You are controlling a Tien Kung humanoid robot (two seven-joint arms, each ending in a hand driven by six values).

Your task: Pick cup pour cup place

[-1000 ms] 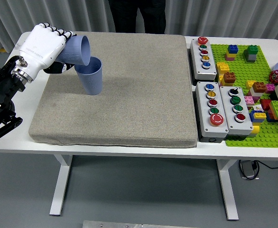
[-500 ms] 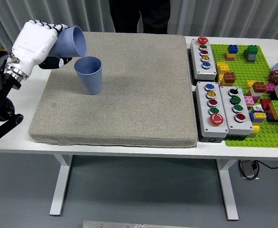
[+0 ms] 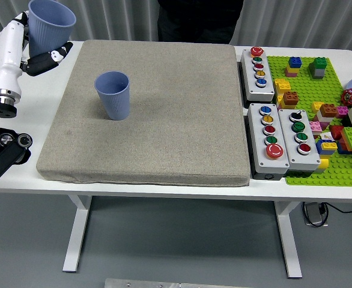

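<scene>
One blue cup (image 3: 113, 95) stands upright on the grey mat (image 3: 158, 126), left of its middle. A second blue cup (image 3: 49, 25) is held upright at the top left, above the table's left edge. My left hand (image 3: 27, 42), white with black fingertips, is shut on that cup, well to the left of and above the standing cup. The inside of neither cup shows any contents. My right hand is out of view.
Two grey button boxes (image 3: 284, 141) lie right of the mat, with a third one (image 3: 257, 74) behind them. A green brick plate (image 3: 320, 102) with several coloured bricks fills the right end. A person in dark clothes (image 3: 197, 18) stands at the far side.
My left hand has drawn the held cup back from over the standing cup, up and to the left, and turned it from tilted to upright. The standing cup has not moved.
</scene>
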